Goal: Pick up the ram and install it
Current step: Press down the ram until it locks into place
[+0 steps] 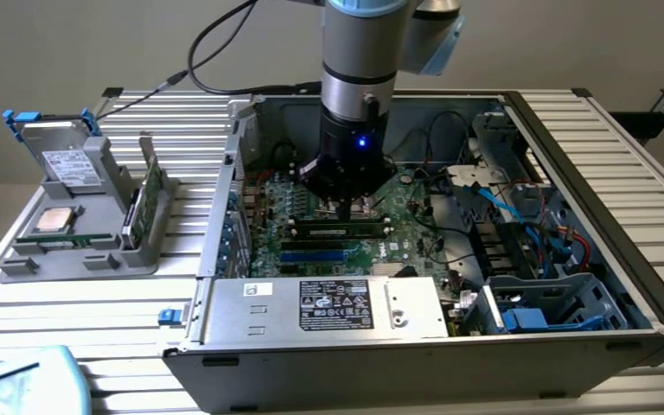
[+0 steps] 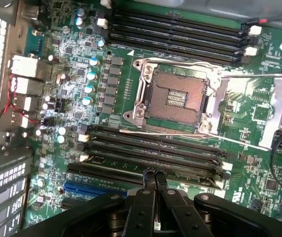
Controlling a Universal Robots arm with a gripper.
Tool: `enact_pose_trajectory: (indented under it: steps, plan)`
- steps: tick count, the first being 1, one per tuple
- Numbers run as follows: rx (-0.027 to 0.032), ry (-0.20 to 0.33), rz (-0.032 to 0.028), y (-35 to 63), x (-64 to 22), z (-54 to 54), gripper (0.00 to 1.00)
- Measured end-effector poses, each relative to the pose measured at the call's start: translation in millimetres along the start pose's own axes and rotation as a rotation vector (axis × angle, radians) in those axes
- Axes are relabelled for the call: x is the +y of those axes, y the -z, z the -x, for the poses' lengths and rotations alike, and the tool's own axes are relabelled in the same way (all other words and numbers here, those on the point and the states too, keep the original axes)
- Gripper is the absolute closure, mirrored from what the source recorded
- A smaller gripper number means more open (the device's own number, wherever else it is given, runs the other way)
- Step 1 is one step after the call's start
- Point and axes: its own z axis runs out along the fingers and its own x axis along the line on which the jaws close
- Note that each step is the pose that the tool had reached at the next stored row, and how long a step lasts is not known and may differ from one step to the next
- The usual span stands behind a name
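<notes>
In the exterior view the ram [image 1: 335,230] lay seated in a motherboard [image 1: 309,207] slot inside the case [image 1: 586,285], long axis running toward the exterior view's left and right. The wrist view showed the gripper [image 2: 154,181] fingers pressed together above the slots [image 2: 150,153] beside the open socket [image 2: 175,96].

You're looking at a lab-type robot workcell: an open PC case [image 1: 448,259] on a slatted aluminium bench [image 1: 79,303], with a grey parts fixture [image 1: 79,251].
</notes>
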Motion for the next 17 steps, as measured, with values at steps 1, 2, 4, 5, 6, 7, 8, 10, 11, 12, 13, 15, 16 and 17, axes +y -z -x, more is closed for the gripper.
enact_pose_trajectory:
  steps: [1, 2, 4, 5, 6, 7, 8, 10, 11, 12, 13, 15, 16, 17]
  plan:
    - [-0.0002, -0.017, 0.0004, -0.1, 0.0, 0.0, 0.9]
    - [-0.0004, -0.033, 0.0008, -0.2, 0.0, 0.0, 0.9]
    - [-0.0009, -0.067, 0.0017, -0.5, 0.0, 0.0, 0.9]
    - [-0.0011, -0.085, 0.0021, -0.6, 0.0, 0.0, 0.9]
    - [-0.0013, -0.101, 0.0025, -0.7, 0.0, 0.0, 0.9]
    - [-0.0015, -0.118, 0.003, -0.8, 0.0, 0.0, 0.9]
    - [-0.0016, -0.134, 0.0034, -1.0, 0.0, 0.0, 0.9]
    - [-0.002, -0.167, 0.0041, -1.1, 0.0, 0.0, 0.9]
    - [-0.0022, -0.183, 0.0046, -1.2, 0.0, 0.0, 0.9]
    - [-0.0023, -0.192, 0.0047, -1.2, 0.0, 0.1, 0.9]
    - [-0.0023, -0.192, 0.0047, -1.2, 0.0, 0.0, 0.9]
    - [-0.0023, -0.193, 0.0047, -1.2, 0.0, 0.0, 0.9]
    - [-0.0024, -0.193, 0.0048, -1.2, 0.0, 0.0, 0.9]
    - [-0.0024, -0.193, 0.0048, -1.2, 0.0, 0.0, 0.9]
